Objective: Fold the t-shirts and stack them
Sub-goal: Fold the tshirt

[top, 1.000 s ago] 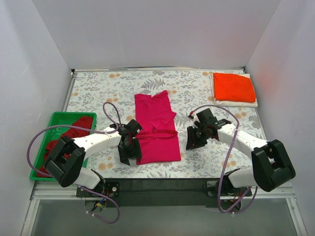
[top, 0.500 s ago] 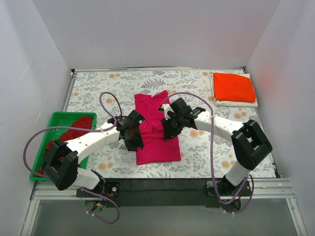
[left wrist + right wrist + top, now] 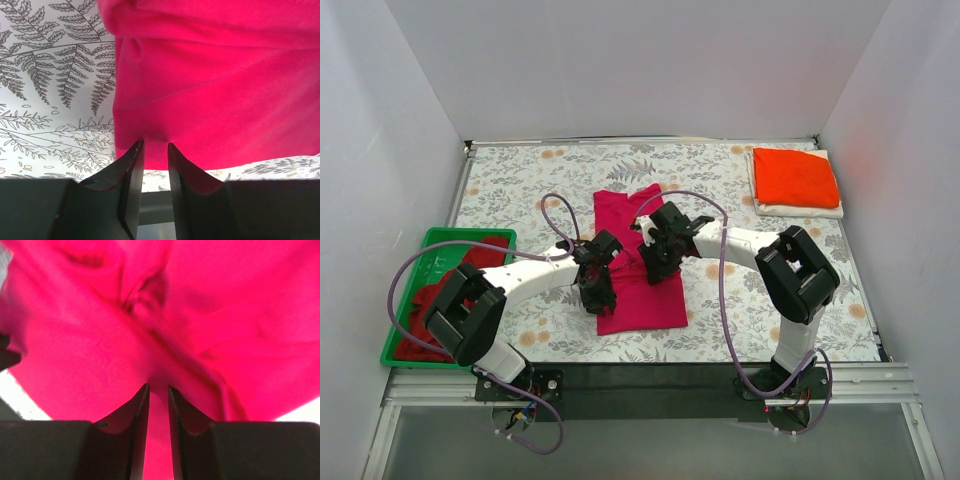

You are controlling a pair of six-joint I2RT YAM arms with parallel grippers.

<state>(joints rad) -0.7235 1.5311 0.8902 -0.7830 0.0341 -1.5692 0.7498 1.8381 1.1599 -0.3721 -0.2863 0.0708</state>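
**benchrat:** Why've you got both arms crowded onto one shirt?

**yam_op:** That's the fold I'm on. The pink tee (image 3: pixel 645 305) lies mid-table (image 3: pixel 520 180), long and narrow, collar end away from me, so I reckon the sides are already in. It needs two pinch points so the cloth comes over as one straight line instead of sagging.

**benchrat:** So what's each claw actually got?

**yam_op:** The left claw (image 3: pixel 599 290) is nearly closed, just a slit, hovering over the tee near its left edge. You can see a small shadow at the tips on the wrist cam. The right claw (image 3: pixel 658 262) is just as narrow and sits over the middle, with a bunched ridge of pink running under its jaws, but that's not a grip either.

**benchrat:** Arm poses?

**yam_op:** Both are elbows-out, with the forearms swung inward and low and the wrists pointing down, nearly meeting over the shirt.

**benchrat:** And the rest?

**yam_op:** The orange tee (image 3: pixel 795 177) is folded on the white tee (image 3: pixel 800 210) in the far right corner. That's the stack, well apart from the pink one. The red tee (image 3: pixel 470 262) is heaped in the tray (image 3: pixel 430 240) on the left, not yet folded.
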